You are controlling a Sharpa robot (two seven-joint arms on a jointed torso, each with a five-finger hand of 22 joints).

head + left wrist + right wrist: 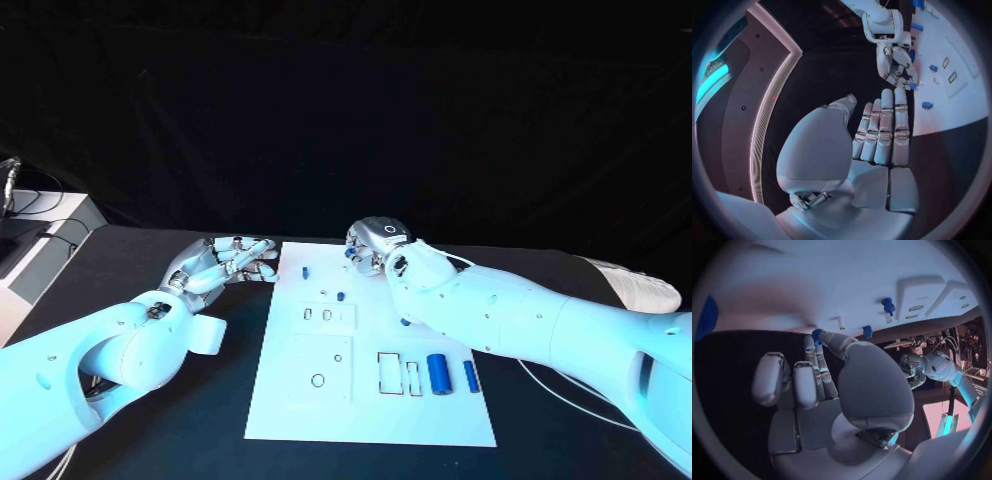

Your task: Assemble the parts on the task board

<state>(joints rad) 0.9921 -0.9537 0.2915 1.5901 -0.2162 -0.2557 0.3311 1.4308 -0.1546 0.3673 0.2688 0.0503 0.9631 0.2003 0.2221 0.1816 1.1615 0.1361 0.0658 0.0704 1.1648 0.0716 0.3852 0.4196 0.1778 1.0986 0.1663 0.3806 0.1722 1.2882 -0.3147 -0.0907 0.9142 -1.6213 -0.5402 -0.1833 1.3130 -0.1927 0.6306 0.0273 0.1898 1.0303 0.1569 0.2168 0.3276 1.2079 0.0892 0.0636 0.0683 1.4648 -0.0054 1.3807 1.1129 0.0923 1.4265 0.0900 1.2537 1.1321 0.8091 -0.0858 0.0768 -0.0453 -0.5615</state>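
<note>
The right hand (378, 250) sits over the far edge of the white board (346, 415), at about 12 o'clock on it. In the right wrist view the thumb and one fingertip (831, 338) pinch a small blue peg (816, 333); the other fingers are curled loosely beside it. The step in hand is judged to be setting this peg down at the board's far edge.

The left hand (227, 262) rests off the board's left edge, at about 10 o'clock from its centre. Its fingers (887, 131) lie straight and pressed side by side, holding nothing.

The next move calls for opening the fingers and drawing back from the peg; which hole it fits cannot be told.

On the board, two small blue pegs (306, 271) stand near the far end, close to the right hand. Two blue cylinders (438, 373) lie side by side at about 4 o'clock, next to rectangular outlines (389, 372). Most of the assembly appears still to be done.

The board lies on a black table (173, 440). Black curtain (346, 120) closes the room behind it.
</note>
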